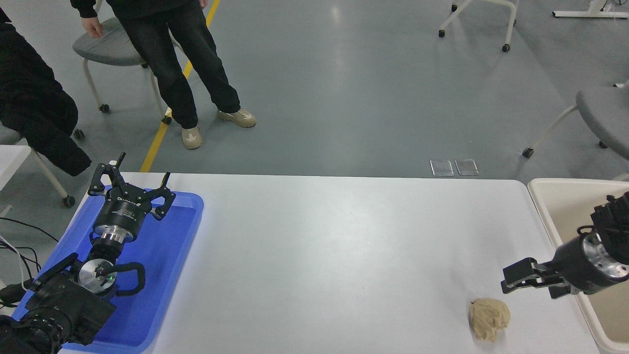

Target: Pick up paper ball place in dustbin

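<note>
White counter (319, 246), grey floor beyond. Paper ball (489, 318) near my front right corner, untouched. I hold the right claw (511, 281) just above it, fingers apart, ready to descend. Dustbin (545, 206) at right edge. Left claw (130, 189) parked open over blue tray (182, 231).

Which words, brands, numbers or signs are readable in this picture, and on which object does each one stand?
No text can be read with certainty.
Left pincer: pale lettering on its black body, too small and blurred to read.
Right pincer: no readable print.
Paper ball, dustbin, blue tray: no print visible.
Yellow floor line: a plain marking, no letters.
</note>
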{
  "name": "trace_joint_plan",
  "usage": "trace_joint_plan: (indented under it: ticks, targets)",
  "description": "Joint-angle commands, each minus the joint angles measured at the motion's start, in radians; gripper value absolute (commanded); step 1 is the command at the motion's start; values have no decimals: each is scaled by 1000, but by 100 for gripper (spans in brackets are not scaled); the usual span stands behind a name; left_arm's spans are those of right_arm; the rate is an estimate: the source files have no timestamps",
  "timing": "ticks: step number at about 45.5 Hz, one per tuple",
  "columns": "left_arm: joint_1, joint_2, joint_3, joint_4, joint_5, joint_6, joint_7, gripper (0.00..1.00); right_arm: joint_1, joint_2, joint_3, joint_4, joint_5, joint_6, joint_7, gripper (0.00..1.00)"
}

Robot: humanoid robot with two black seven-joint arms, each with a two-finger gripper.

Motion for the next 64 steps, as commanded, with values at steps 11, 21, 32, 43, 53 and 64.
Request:
trace_joint_plan:
  ticks: [11,21,32,43,53,64]
  targets:
    - [0,0,0,0,0,0,0,100,-309,110,220,-220,-50,-65,6,100]
    - [-2,0,0,0,0,0,0,100,-368,171,238,-282,-49,-96,7,100]
    - [-2,0,0,0,0,0,0,100,-398,194,241,-307,-47,-131,15,76]
    - [-2,-2,0,0,0,0,1,100,-402,191,240,-303,-45,-130,27,0]
    - [-3,-2,0,-3,0,0,1,100,-261,53,175,-214,-45,-88,27,0]
    - [-2,-2,0,0,0,0,1,100,250,-42,-167,-17,-26,27,27,0]
